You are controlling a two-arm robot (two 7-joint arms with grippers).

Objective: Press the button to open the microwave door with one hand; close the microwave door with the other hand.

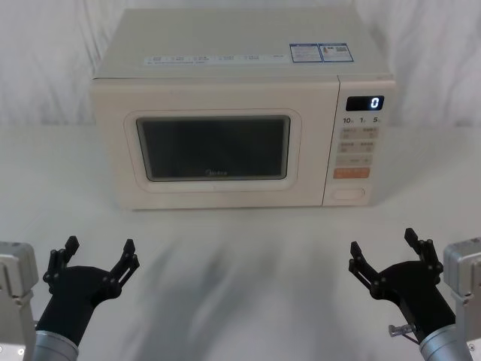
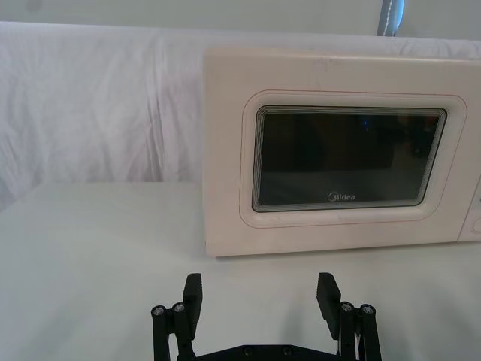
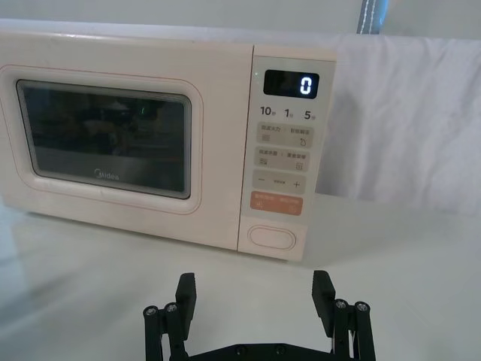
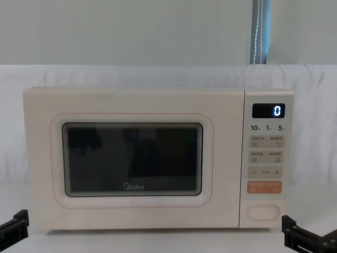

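Note:
A cream microwave stands at the middle back of the white table. Its door [image 1: 214,147] [image 2: 342,162] [image 3: 105,143] [image 4: 131,161] is shut flat against the body. The wide pill-shaped button [image 1: 349,193] [image 3: 271,236] [image 4: 263,212] sits at the bottom of the control panel, under the orange key. My left gripper [image 1: 100,255] [image 2: 261,293] hovers open near the front left of the table, well short of the door. My right gripper [image 1: 385,246] [image 3: 254,290] hovers open at the front right, a good way in front of the button. Neither touches the microwave.
The display [image 1: 364,103] reads 0. White cloth hangs behind the table [image 1: 240,248]. A bluish vertical strip [image 4: 260,31] rises behind the microwave on the right. Open table lies between the grippers and the microwave's front.

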